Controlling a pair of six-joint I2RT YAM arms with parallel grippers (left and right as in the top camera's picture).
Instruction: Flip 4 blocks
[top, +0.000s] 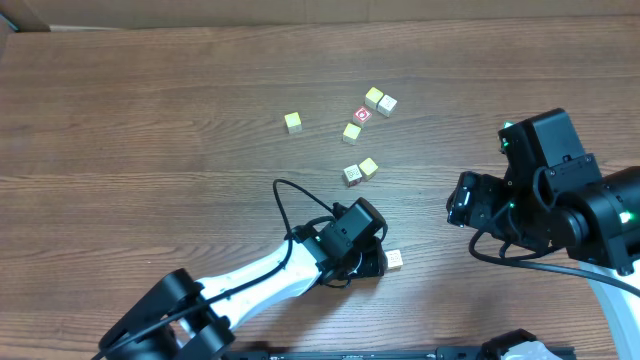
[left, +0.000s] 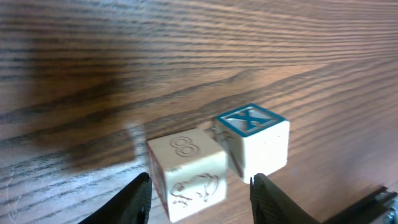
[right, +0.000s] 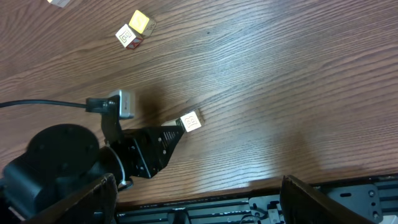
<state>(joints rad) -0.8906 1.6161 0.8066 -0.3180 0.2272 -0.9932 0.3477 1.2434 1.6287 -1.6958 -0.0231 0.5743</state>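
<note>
A cream block (left: 186, 177) with an "8" on top and an animal drawing on its near side sits on the table between my left gripper's (left: 201, 178) fingers. A gap shows on each side of it, so the gripper is open and not touching it. A second block (left: 256, 138) with a blue "X" on top rests against its far right corner. From overhead, the left gripper (top: 378, 262) is low at the front, with one block (top: 395, 260) showing at its tip. My right gripper (right: 199, 180) stands wide open and empty high over the table's right side.
Several more blocks lie scattered at mid-table, among them a yellow one (top: 292, 122), a pair (top: 360, 171) and a red-faced cube (top: 362, 115). The left arm's cable (top: 285, 205) loops over the wood. The right arm (top: 560, 200) stands at the right.
</note>
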